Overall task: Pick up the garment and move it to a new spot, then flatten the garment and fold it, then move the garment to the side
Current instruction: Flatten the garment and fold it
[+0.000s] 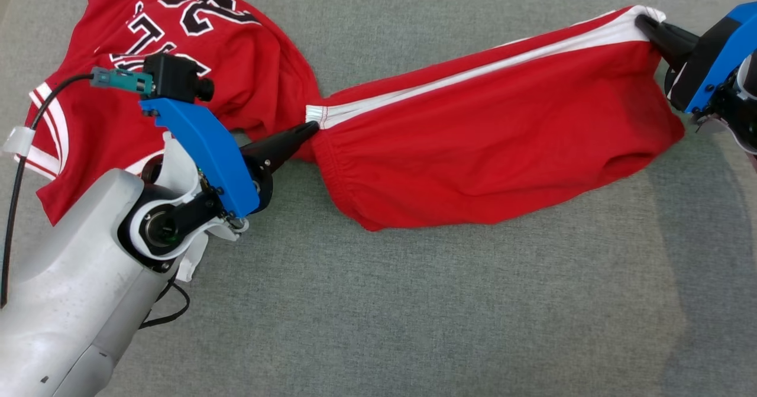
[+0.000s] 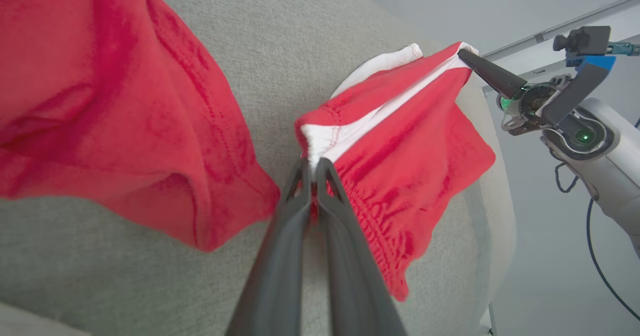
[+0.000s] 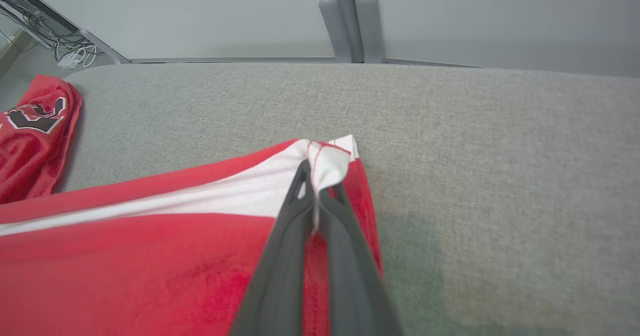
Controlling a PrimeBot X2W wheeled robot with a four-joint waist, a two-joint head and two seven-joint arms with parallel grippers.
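The garment [image 1: 491, 142] is a pair of red shorts with a white side stripe, stretched between my two grippers above the grey padded surface. My left gripper [image 1: 312, 128] is shut on its elastic waistband corner [image 2: 320, 138]. My right gripper [image 1: 644, 25] is shut on the white hem corner [image 3: 327, 163] at the far right. The lower part of the garment [image 2: 400, 176] sags down toward the surface. In the left wrist view the right gripper [image 2: 465, 54] pinches the far corner. Red cloth [image 3: 150, 266] spreads left of the right fingers.
A red jersey [image 1: 177, 60] with black and white lettering lies crumpled at the back left, partly under my left arm; it also appears as the jersey [image 2: 100, 100] and the jersey [image 3: 30, 130]. The grey padded surface [image 1: 473, 314] extends in front. A grey post [image 3: 350, 20] stands behind it.
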